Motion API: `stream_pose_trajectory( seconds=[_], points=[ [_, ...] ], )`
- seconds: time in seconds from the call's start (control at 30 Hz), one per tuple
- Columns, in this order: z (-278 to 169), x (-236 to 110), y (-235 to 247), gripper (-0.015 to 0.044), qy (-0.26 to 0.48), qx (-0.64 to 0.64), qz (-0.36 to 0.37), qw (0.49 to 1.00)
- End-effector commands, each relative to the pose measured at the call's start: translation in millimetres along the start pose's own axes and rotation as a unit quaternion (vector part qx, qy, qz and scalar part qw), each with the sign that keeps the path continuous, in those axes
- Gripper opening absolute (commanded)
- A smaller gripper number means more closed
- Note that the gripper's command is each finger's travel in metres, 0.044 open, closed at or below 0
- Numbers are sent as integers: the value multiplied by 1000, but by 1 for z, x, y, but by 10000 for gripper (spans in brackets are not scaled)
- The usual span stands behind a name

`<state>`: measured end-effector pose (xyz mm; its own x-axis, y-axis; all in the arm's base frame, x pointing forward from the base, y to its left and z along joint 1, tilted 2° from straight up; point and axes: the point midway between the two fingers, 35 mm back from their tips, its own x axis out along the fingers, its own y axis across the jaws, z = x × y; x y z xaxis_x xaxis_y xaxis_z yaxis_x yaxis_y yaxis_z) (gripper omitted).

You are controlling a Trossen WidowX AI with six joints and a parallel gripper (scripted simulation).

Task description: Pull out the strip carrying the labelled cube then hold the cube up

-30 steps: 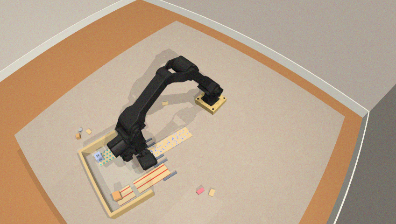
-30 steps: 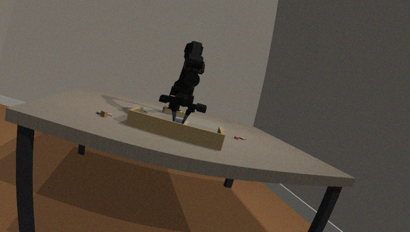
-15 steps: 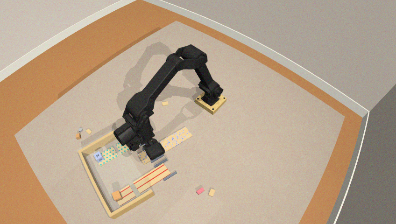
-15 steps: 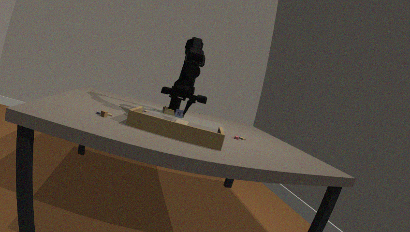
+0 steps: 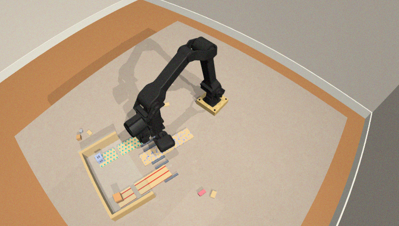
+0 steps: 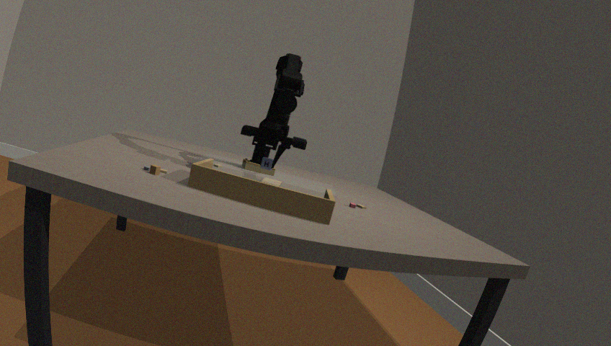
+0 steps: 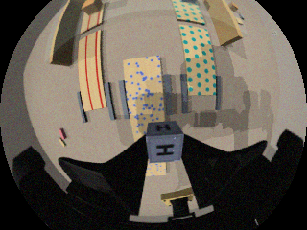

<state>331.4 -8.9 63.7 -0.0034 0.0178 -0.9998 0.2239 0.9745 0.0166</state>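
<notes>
My gripper (image 6: 266, 163) (image 7: 162, 137) is shut on a blue-grey cube labelled H (image 6: 266, 163) (image 7: 164, 148) and holds it up above the blue-speckled strip (image 5: 184, 137) (image 7: 139, 79). In the top view the arm hides this cube and the strip's middle. The speckled strip shows no gap where visible. The green-dotted strip (image 5: 129, 146) (image 7: 201, 59) has a gap; its far piece (image 5: 111, 157) (image 7: 188, 11) bears a second H cube (image 5: 98, 157). The red-lined strip (image 5: 153, 179) (image 7: 93, 72) has a gap too; an orange cube (image 5: 117, 197) (image 7: 91, 6) sits on its far piece.
A wooden wall (image 5: 96, 183) (image 6: 261, 199) with two short sides stands around the strips' far ends. Low dark rails (image 5: 171, 177) (image 7: 110, 101) flank the strips. A pink block (image 5: 201, 192) (image 6: 352, 205) (image 7: 62, 133) and a small orange block (image 5: 78, 137) (image 6: 154, 169) lie outside.
</notes>
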Motion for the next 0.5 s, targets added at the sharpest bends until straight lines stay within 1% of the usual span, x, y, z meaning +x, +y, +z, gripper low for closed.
stream_pose_trajectory(
  seconds=[0.0,0.13,0.23,0.47],
  points=[
    [-10,-2,-2,0,-4,-3,0,1000],
    [-23,0,-5,0,-4,-3,0,1000],
    [-26,-1,-5,0,-4,-3,0,1000],
    [-26,-33,-5,0,-4,-3,0,1000]
  ],
)
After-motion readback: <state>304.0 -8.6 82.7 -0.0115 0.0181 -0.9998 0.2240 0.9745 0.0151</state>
